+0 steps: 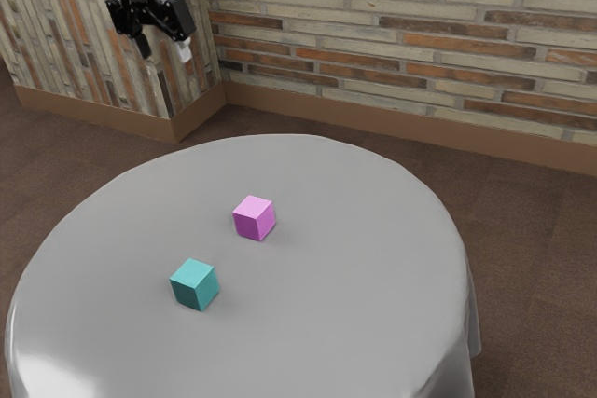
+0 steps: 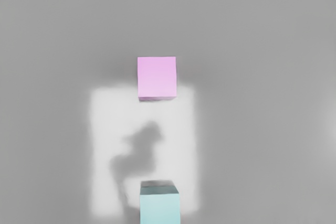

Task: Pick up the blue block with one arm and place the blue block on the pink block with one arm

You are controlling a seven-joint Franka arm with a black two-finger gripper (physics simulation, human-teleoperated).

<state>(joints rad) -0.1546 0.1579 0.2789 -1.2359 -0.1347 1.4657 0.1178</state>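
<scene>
From the exterior view, my pincer (image 1: 161, 42) hangs high above the far edge of the round grey surface (image 1: 373, 258), up against the brick wall (image 1: 392, 34). Its fingers are spread apart with nothing between them, so it is released and empty. The blue block (image 1: 194, 284), more teal than blue in this light, sits flat on the surface toward the near side. The pink block (image 1: 254, 217) sits a little beyond it and toward the exterior view's right. The two are near each other but clearly apart, and neither is touched by the arm.

In the wrist view, the pink block (image 2: 157, 78) lies ahead of the hand, and the blue block (image 2: 159, 203) is closer in, roughly in line with it. The pincer's shadow (image 2: 139, 150) falls on the pale surface (image 2: 262, 51) between them.

I judge the blue block to be a small, rigid, light cube with smooth, flat faces. It shouldn't deform, but it could slip or twist if it is pinched off-centre. I would take it across two opposite vertical faces, fingers square to them, about mid-height or slightly lower. The corners should be avoided. Its sides look slightly turned relative to the table edge, so the wrist may need some rotation to align before descending.
</scene>
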